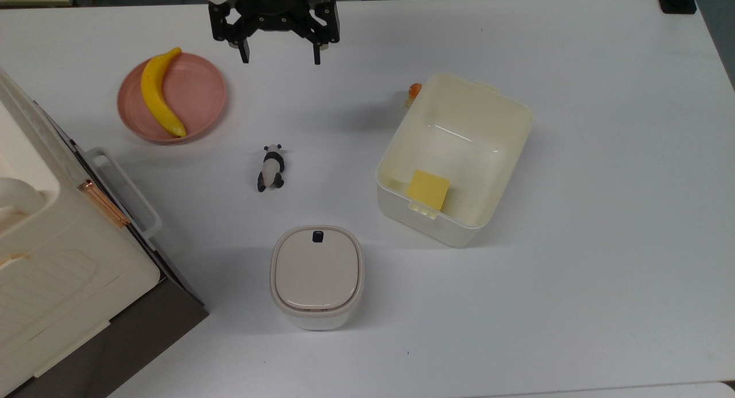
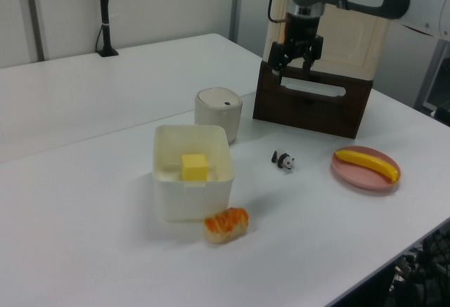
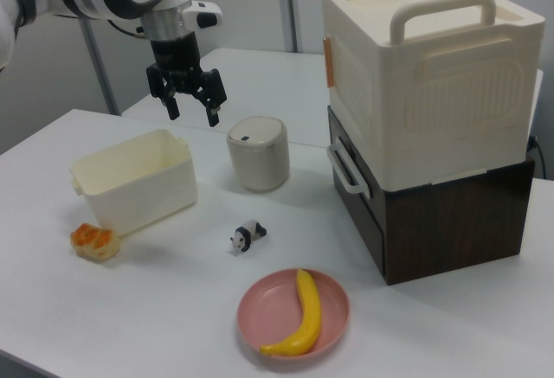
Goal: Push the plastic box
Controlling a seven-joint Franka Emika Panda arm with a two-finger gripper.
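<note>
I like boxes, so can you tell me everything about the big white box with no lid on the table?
The plastic box is a cream-white rectangular tub with rounded corners, glossy walls and a small latch tab on each short side. It has no lid and stands upright on the white table, turned at an angle in the top view. A yellow block lies inside, against one short wall. An orange, bread-like item lies just outside a corner, close to or touching it. The gripper hangs open, well away from it.

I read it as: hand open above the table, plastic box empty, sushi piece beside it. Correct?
Not quite: the plastic box is not empty; the top view shows a yellow block inside it. The rest holds: the hand is open above the table, and the sushi piece lies beside the box.
</note>
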